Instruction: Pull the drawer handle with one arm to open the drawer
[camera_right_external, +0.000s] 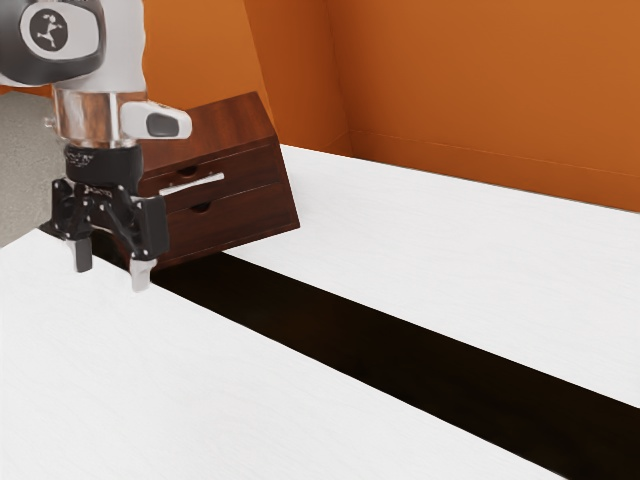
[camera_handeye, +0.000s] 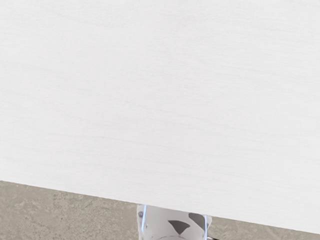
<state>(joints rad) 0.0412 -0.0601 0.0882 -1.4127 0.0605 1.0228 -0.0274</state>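
A dark wooden drawer box (camera_right_external: 232, 150) stands on the white table (camera_right_external: 420, 230) toward the exterior view's upper left. It has two drawer fronts; the upper one carries a pale bar handle (camera_right_external: 199, 184), the lower one a recessed pull (camera_right_external: 200, 207). The upper drawer looks flush with the box face. My gripper (camera_right_external: 111, 266) hangs in front of the box, to the exterior view's left of the handle and a little lower, fingers pointing down and spread apart with nothing between them. It is above the table, touching nothing.
A wide dark strip (camera_right_external: 400, 350) runs diagonally across the table from the box toward the exterior view's lower right. Orange walls (camera_right_external: 480, 80) stand behind. In the wrist view, white tabletop (camera_handeye: 160, 100), its edge, grey floor (camera_handeye: 60, 215) and the robot base (camera_handeye: 172, 225).
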